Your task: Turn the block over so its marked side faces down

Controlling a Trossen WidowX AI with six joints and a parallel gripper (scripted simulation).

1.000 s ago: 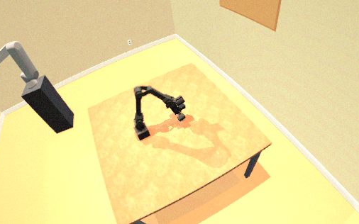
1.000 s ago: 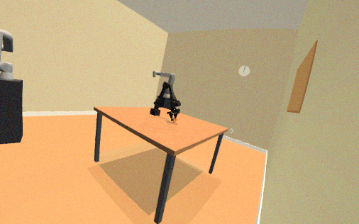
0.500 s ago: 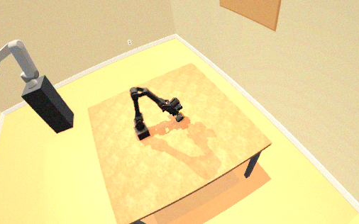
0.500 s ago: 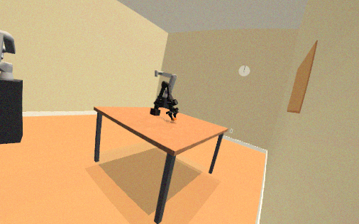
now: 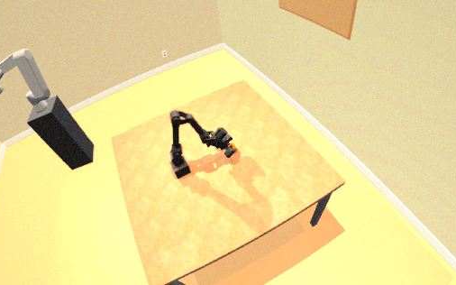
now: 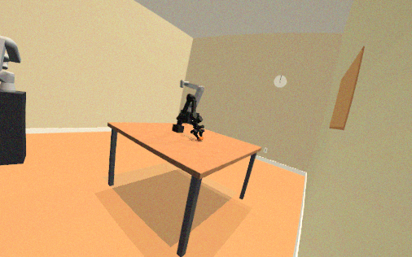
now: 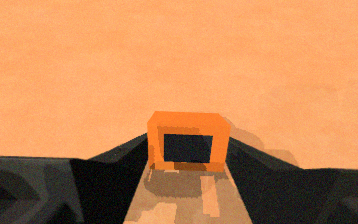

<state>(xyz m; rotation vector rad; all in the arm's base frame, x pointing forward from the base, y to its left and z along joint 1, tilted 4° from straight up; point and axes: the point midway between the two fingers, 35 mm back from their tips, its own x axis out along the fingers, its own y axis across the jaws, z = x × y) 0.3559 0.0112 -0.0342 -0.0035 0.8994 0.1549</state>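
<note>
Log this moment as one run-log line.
gripper: shut on orange block | marked dark face: toward wrist camera, not down | block: low over table, contact unclear | flip: unfinished

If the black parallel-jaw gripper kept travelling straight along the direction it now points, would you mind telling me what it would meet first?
Probably the orange wooden table top. The black gripper is shut on the orange block with the dark marked face, and the wrist view shows only table surface ahead. The block would likely touch first, though depth is unclear.
</note>
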